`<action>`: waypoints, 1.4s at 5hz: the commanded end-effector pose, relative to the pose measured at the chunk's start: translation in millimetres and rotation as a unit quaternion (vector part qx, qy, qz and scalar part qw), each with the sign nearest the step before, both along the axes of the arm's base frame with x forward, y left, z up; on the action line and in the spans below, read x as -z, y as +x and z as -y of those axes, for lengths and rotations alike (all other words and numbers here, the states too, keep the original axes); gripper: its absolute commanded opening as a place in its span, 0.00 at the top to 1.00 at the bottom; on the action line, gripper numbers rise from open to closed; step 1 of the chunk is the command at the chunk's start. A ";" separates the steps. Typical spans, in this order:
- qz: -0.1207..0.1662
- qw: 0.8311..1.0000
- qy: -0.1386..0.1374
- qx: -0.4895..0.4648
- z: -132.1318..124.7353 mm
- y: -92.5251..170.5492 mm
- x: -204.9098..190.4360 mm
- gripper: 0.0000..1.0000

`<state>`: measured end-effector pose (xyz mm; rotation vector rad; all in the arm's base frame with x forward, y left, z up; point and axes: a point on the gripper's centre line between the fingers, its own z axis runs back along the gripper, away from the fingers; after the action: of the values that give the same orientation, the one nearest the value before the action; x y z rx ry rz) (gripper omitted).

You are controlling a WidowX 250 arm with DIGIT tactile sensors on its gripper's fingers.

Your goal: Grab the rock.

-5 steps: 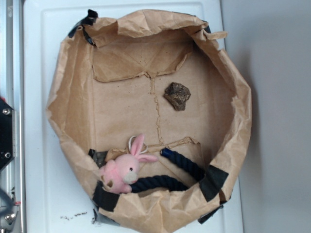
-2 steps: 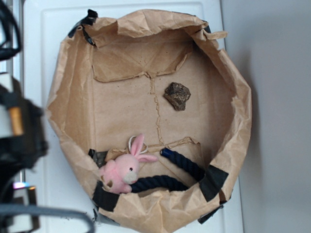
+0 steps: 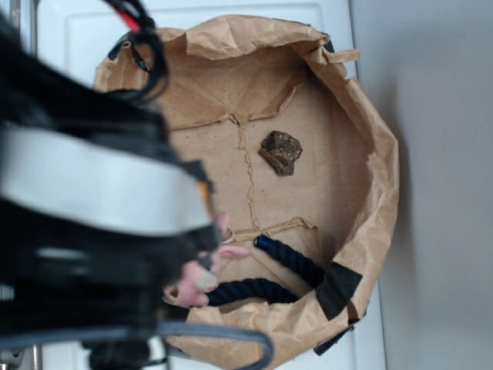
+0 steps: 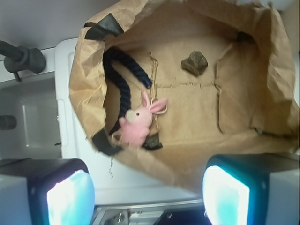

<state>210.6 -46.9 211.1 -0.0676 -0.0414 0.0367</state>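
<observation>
We see the rock (image 3: pixel 281 152) lying alone on the floor of the paper bag (image 3: pixel 370 177), well apart from the bunny (image 4: pixel 137 124) and the rope (image 4: pixel 123 79). Our end effector (image 4: pixel 147 190) is released, its fingers (image 4: pixel 70 197) spread wide above the bag's near edge, touching nothing.

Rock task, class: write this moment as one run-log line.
phase: approach | gripper: open, empty | rock: untouched on bag floor | bunny, rope: apart from rock
</observation>
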 end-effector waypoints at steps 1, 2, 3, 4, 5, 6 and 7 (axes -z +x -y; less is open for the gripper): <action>0.008 1.000 -0.014 0.022 1.3 19.3 -5.4 0.00; 0.008 1.000 -0.014 0.022 1.3 19.3 -5.4 0.00; 0.008 1.000 -0.014 0.022 1.3 19.3 -5.4 0.00; 0.046 0.998 -0.038 0.023 3.4 35.0 20.3 0.00; 0.082 0.995 -0.063 0.009 1.6 56.2 37.7 0.00; 0.104 0.992 -0.070 -0.004 -5.6 68.5 47.0 0.00; 0.119 0.991 -0.050 -0.018 -9.4 84.5 68.8 0.00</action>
<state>290.6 -40.0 131.6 -0.1709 -0.2405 0.0544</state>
